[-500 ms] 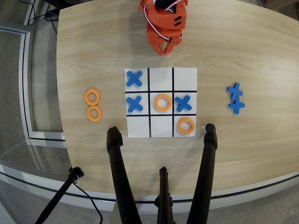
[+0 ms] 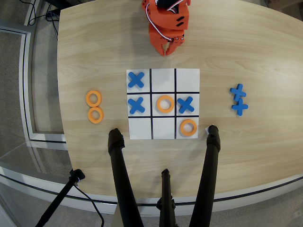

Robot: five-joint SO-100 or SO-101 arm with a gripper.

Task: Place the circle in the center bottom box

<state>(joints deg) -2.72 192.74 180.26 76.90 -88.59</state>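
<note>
The white nine-cell board [image 2: 163,135] lies mid-table in the overhead view. Its edge row away from the orange arm holds the center bottom box [image 2: 163,79], an empty white cell. Two loose orange circles [image 2: 93,98] [image 2: 95,115] rest on the wood left of the board. Two more rings sit on the board, one in the central cell [image 2: 165,103] and one in the lower right cell [image 2: 188,127]. My gripper [image 2: 167,51] hangs folded above the board's top edge, looking shut and holding nothing, well away from every ring.
Blue X pieces occupy three cells [image 2: 136,79] [image 2: 136,105] [image 2: 185,104]. Two spare X pieces [image 2: 238,91] [image 2: 240,107] lie right of the board. Black stand legs [image 2: 118,165] [image 2: 211,156] [image 2: 165,189] rise over the table's near edge below the board.
</note>
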